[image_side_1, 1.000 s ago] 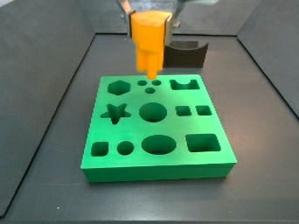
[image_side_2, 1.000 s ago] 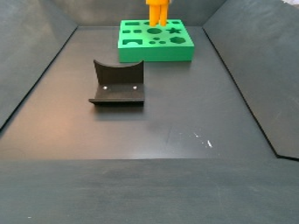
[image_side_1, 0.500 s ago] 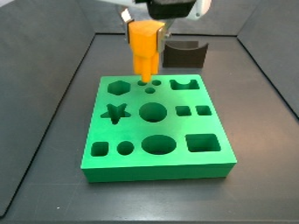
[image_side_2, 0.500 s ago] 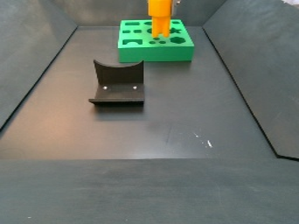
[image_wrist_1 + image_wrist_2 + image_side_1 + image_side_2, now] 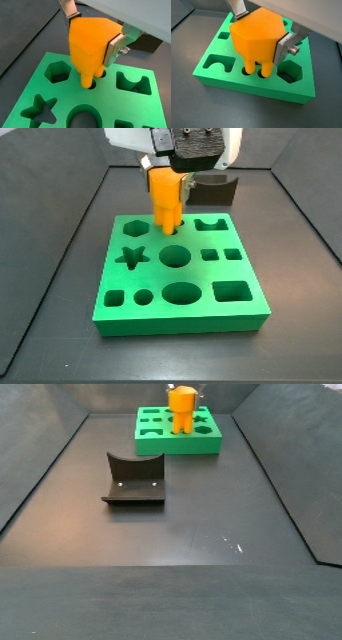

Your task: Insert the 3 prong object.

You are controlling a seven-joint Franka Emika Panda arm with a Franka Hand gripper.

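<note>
My gripper is shut on the bright orange 3 prong object, its silver fingers flat on two sides of the solid top. It also shows in a wrist view. The piece stands upright over the green board. Its prongs hang just above the small round holes at the board's far edge, between the hexagon hole and the notched hole. In both side views the piece hangs low over the board under the gripper.
The board has several other shaped holes: a star, a big circle, a square. The dark fixture stands on the floor apart from the board; in a side view it sits behind the board. Grey walls ring the floor.
The gripper has come down with the orange piece. Its prongs, which hung above the board, now hang just over the small holes at the far edge.
</note>
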